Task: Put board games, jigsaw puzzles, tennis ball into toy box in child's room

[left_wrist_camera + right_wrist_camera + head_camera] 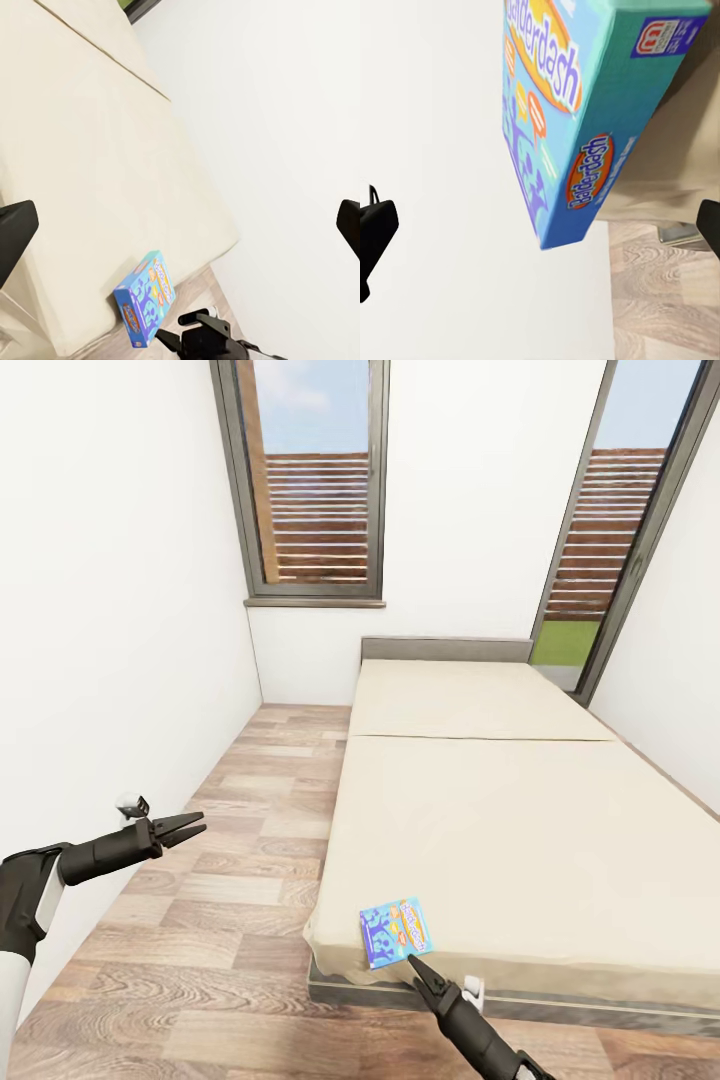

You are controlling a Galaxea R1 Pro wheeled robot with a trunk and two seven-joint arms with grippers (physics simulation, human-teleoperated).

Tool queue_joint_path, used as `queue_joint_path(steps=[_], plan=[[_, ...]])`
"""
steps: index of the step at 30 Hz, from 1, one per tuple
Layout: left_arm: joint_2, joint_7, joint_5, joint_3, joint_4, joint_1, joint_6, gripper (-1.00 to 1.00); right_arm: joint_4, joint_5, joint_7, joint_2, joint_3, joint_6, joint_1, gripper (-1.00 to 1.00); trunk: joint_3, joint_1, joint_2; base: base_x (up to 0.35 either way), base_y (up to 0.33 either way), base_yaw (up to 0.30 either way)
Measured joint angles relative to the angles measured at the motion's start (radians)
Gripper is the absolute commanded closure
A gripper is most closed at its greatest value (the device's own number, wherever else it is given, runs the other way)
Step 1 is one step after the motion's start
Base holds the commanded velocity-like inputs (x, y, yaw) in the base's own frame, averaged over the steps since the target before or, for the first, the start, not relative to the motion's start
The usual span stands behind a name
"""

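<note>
A blue board game box (395, 932) lies flat on the near left corner of the bed (520, 830), partly over the edge. My right gripper (417, 964) is just in front of the box's near edge, open, and holds nothing. The box (562, 112) looms close ahead of the right wrist camera, with a dark fingertip (375, 232) at each side. My left gripper (190, 826) hangs open and holding nothing over the wooden floor, well left of the bed. From the left wrist the box (146, 296) and the right arm (206, 337) show beyond it.
The beige bed fills the right half of the room, its headboard (445, 649) against the far wall. A white wall (110, 640) runs along the left. A strip of wooden floor (240, 880) lies between wall and bed. Tall windows (315, 480) are at the back.
</note>
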State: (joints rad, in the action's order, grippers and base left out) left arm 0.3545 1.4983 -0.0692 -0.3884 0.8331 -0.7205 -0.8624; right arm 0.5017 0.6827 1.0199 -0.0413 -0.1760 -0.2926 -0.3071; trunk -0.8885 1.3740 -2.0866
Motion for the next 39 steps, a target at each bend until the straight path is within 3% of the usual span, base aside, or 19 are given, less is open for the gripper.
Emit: queue_joint_path(steps=[13,29,39], plan=[[0.000,-0.001,0.000,0.000,0.000,0.000,0.000,-1.00,0.000,0.000,0.000,-0.003,0.000,0.000,-0.007,-1.00,0.000,0.000,0.000,0.000,0.000,0.000],[0.000,-0.002,0.000,0.000,0.000,0.000,0.000,-1.00,0.001,0.000,0.001,-0.005,0.000,0.000,-0.007,-1.00,-0.050,0.061,-0.112,0.000,0.000,0.000],[0.000,-0.001,0.000,-0.001,0.000,0.000,0.000,-1.00,0.011,0.000,0.002,-0.007,0.000,0.003,-0.007,-1.00,-0.050,0.061,-0.112,0.000,0.000,0.000]])
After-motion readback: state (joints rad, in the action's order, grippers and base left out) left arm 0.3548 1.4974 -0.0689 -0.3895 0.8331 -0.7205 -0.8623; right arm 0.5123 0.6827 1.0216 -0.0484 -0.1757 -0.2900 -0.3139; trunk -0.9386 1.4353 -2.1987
